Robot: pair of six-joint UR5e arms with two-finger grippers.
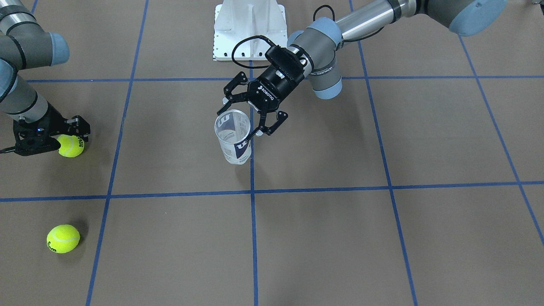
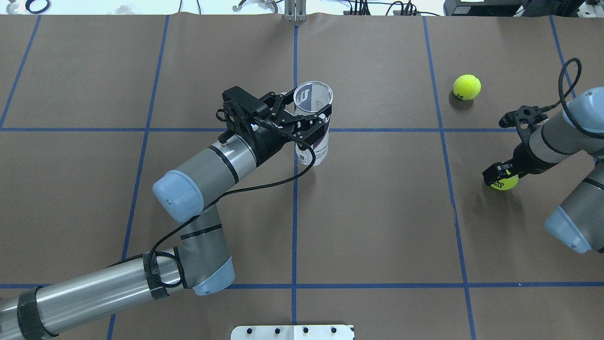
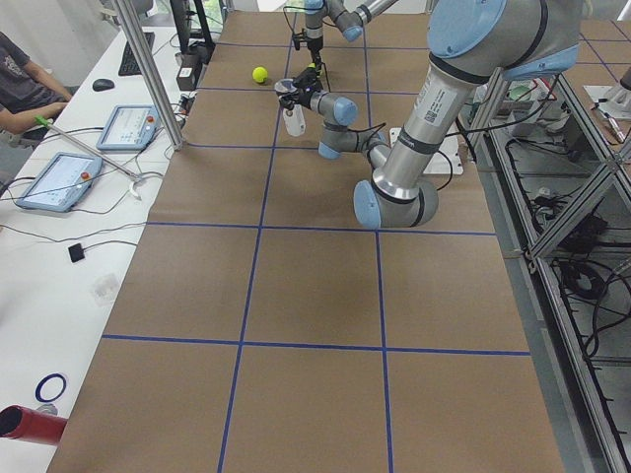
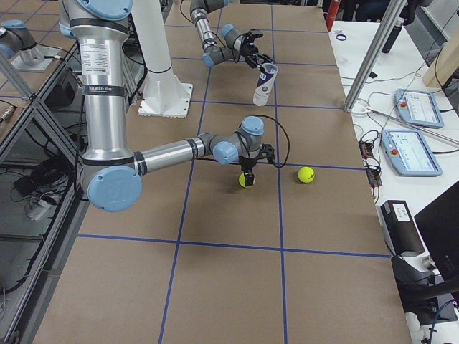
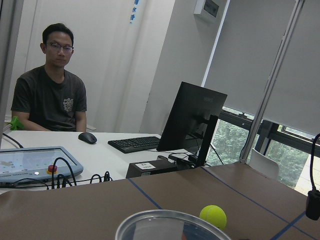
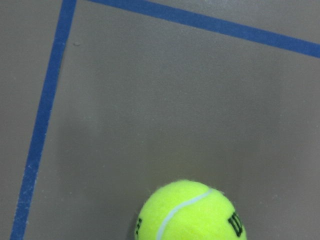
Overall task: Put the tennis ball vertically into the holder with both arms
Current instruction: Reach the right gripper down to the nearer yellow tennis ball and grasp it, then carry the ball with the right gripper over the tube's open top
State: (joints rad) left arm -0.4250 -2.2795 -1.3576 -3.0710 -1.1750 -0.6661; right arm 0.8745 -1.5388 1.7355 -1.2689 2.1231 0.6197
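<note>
The holder (image 1: pixel 233 138), a clear can with a navy-and-white label, is held in the air above the table's middle, open end up; its rim shows in the left wrist view (image 5: pixel 172 225). My left gripper (image 1: pixel 240 123) straddles it just below the rim, a finger against each side (image 2: pixel 306 114). A tennis ball (image 1: pixel 70 145) lies at the table's right side under my right gripper (image 1: pixel 70 137), whose fingers close around it (image 2: pixel 501 178). The ball fills the bottom of the right wrist view (image 6: pixel 190 212). A second tennis ball (image 1: pixel 63 239) lies loose farther out (image 2: pixel 467 87).
The white bolted pedestal (image 1: pixel 248 29) stands at the robot's edge. Blue tape lines grid the brown table (image 2: pixel 377 212). An operator (image 5: pixel 50 85) sits at a desk with monitor and tablets beyond the far edge.
</note>
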